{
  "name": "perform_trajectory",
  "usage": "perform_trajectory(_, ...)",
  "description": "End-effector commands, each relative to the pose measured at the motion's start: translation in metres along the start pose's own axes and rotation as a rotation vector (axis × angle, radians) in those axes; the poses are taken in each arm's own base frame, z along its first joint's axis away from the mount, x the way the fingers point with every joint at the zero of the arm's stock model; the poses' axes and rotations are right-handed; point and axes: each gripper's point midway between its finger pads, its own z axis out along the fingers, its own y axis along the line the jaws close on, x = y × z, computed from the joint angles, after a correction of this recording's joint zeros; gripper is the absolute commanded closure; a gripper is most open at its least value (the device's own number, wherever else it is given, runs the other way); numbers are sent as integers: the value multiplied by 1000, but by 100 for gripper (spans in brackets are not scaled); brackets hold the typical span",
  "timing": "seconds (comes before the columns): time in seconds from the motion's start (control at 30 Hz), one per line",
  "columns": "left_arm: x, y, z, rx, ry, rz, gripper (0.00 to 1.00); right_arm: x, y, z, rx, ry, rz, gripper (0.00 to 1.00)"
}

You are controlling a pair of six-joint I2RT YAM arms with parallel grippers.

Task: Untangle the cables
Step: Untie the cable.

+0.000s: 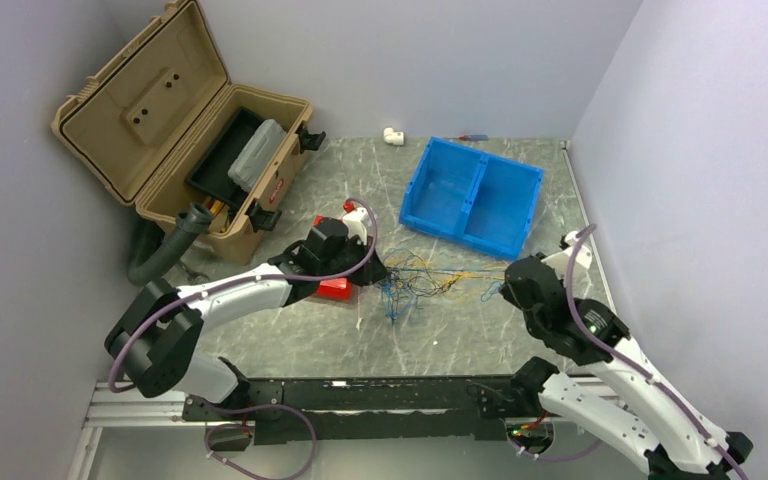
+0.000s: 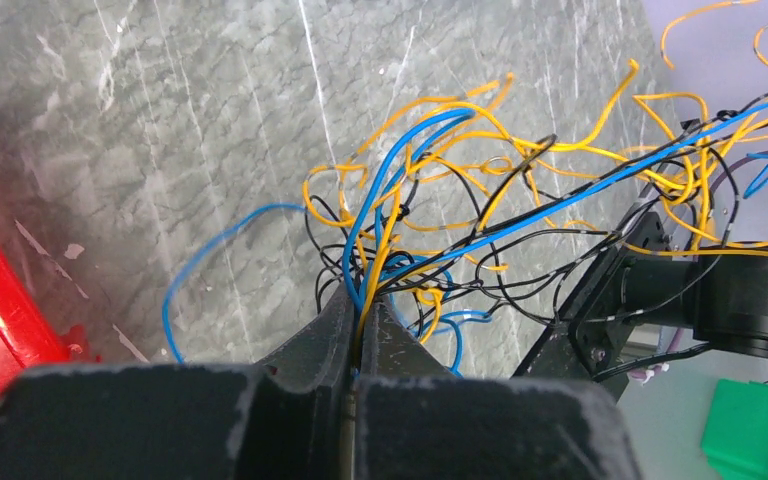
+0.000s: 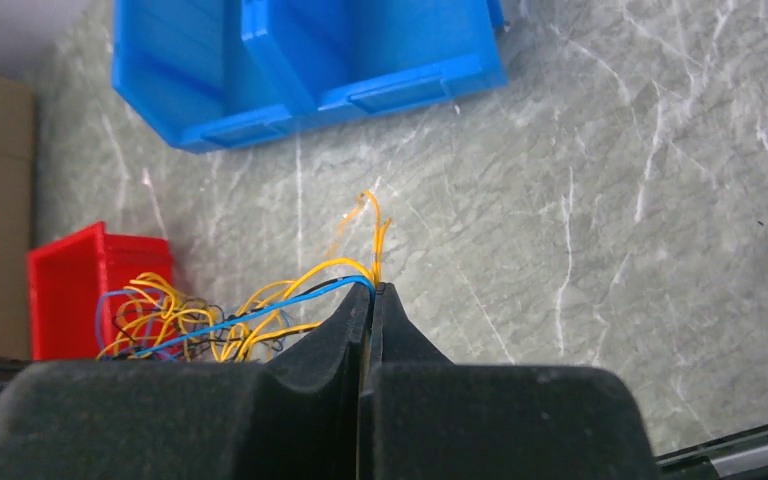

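Thin yellow, blue and black wire cables (image 1: 425, 275) sprawl across the grey marbled table (image 1: 460, 340) between the 2 arms. Left gripper (image 2: 364, 305) is clenched on a bundle, right gripper (image 3: 371, 295) clamped on loose ends. They look light, floppy and snag-prone, so free ends are likely the best hold.

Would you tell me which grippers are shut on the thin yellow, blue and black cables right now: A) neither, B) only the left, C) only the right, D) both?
D: each wrist view shows black fingers pressed together with strands of the thin yellow, blue and black cables pinched between them, at the left gripper and the right gripper alike.
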Motion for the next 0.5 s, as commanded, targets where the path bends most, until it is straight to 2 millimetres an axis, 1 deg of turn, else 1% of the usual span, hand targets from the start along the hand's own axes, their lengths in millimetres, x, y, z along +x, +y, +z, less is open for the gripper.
perform_trajectory(0.0, -5, 35, -13, -148, -24, -26, 100, -43, -30, -10, 63, -200, -50, 100)
perform_trajectory(0.07, -7, 30, -14, -126, -26, -18, 100, -37, -13, -10, -35, -169, -78, 100)
perform_trajectory(0.23, -11, 7, -17, -8, -24, 23, 100, -25, 23, -15, -237, -106, -148, 100)
perform_trajectory(0.37, -7, -18, -19, 126, -2, 88, 100, -22, 38, -19, -310, -82, -180, 100)
perform_trajectory(0.43, 0, -25, -20, 148, 11, 128, 100, -24, 42, -21, -331, -85, -183, 100)
perform_trajectory(0.47, 3, -25, -21, 138, 11, 142, 100, -25, 43, -22, -334, -90, -181, 100)
